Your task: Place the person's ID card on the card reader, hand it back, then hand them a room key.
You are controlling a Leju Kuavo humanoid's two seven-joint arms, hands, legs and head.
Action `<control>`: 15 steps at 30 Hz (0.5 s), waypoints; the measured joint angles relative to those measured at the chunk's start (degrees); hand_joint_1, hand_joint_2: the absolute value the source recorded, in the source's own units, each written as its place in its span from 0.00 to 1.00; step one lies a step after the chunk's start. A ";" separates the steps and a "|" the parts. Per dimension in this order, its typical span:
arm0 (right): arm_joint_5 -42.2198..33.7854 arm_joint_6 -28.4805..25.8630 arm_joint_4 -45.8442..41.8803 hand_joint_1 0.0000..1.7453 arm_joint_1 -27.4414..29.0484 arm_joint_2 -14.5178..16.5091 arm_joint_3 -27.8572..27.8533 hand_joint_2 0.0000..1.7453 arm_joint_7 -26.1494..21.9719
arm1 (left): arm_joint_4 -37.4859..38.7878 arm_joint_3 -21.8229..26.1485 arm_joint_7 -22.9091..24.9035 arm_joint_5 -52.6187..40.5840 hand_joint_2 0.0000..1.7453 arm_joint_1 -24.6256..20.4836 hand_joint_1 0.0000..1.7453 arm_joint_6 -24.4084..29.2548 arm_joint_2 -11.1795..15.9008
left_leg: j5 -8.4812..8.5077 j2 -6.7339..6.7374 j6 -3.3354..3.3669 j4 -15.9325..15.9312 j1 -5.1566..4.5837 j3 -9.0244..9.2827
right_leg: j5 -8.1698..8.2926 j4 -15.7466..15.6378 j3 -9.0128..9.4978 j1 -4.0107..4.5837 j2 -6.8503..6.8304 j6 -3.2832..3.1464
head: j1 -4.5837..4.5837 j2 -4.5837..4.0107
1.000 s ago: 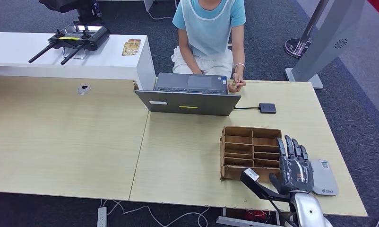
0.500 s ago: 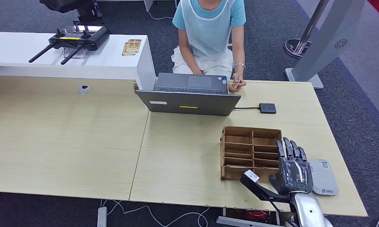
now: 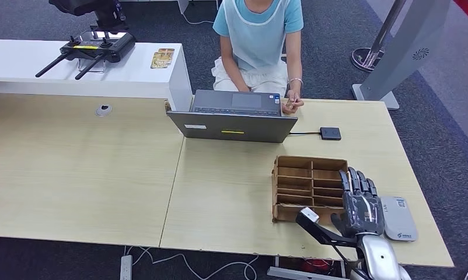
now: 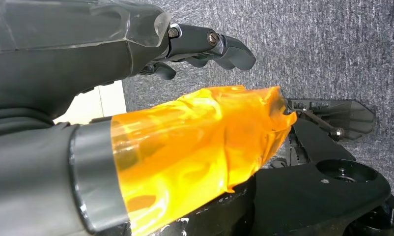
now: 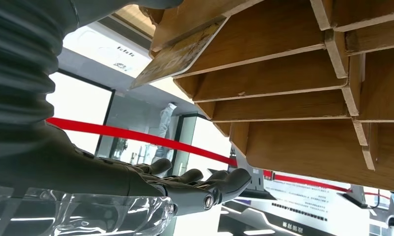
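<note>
The right hand [image 3: 363, 209] lies flat, fingers [image 5: 205, 182] spread and holding nothing, beside the compartmented cardboard box [image 3: 309, 186], where a card [image 5: 178, 51] pokes from one slot. The card reader [image 3: 398, 219] is just right; farther off, the person [image 3: 258, 41].

Right hand [image 3: 363, 205] flat, fingers extended; left hand [image 4: 205, 44] hanging, fingers extended.

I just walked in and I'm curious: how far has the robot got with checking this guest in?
No card lies on the card reader, so the ID step is either done or not begun; I cannot tell. The right robot hand hovers open at the edge of the cardboard box, holding nothing, near a card poking from one slot. Handing the person a room key is left.
</note>
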 joint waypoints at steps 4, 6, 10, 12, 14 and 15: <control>0.60 0.02 0.23 0.01 -0.14 0.11 -0.07 1.00 0.04 | 0.00 0.10 0.00 0.14 0.00 -0.01 0.00 0.01 0.00 | 0.00 0.00 0.00 0.00 0.00 0.00 | 0.00 0.00 0.00 0.00 0.00 0.00 | -0.01 0.00; 0.92 0.04 0.26 0.02 -0.16 0.16 -0.20 1.00 0.13 | 0.00 0.16 -0.01 0.21 0.00 -0.02 0.00 0.03 0.00 | 0.00 0.00 0.00 0.00 0.00 0.00 | 0.00 0.00 0.00 0.00 0.00 0.00 | -0.01 -0.01; 1.14 0.25 0.24 0.04 -0.13 0.34 -0.64 1.00 0.32 | 0.00 0.33 -0.01 0.32 0.00 -0.02 0.00 0.26 0.00 | 0.00 0.00 0.00 0.00 0.00 0.00 | 0.00 0.00 0.00 0.00 0.00 0.00 | -0.01 0.01; 1.40 0.37 0.24 0.05 -0.11 0.44 -0.80 1.00 0.40 | 0.00 0.36 -0.01 0.33 0.00 -0.02 0.00 0.33 0.00 | 0.00 0.00 0.00 0.00 0.00 0.00 | 0.00 0.00 0.00 0.00 0.00 0.00 | -0.01 0.00; 1.73 0.52 0.22 0.07 -0.06 0.49 -0.85 1.00 0.45 | 0.00 0.36 -0.01 0.33 0.00 -0.02 0.00 0.36 -0.02 | 0.00 0.00 0.00 0.00 0.00 0.00 | 0.00 0.00 0.00 0.00 0.00 0.00 | -0.01 0.00; 1.85 0.63 0.22 0.09 -0.02 0.51 -0.86 1.00 0.46 | 0.00 0.36 -0.01 0.34 0.00 -0.02 0.00 0.38 -0.04 | 0.00 0.00 0.00 0.00 0.00 0.00 | 0.00 0.00 0.00 0.00 0.00 0.00 | -0.01 0.01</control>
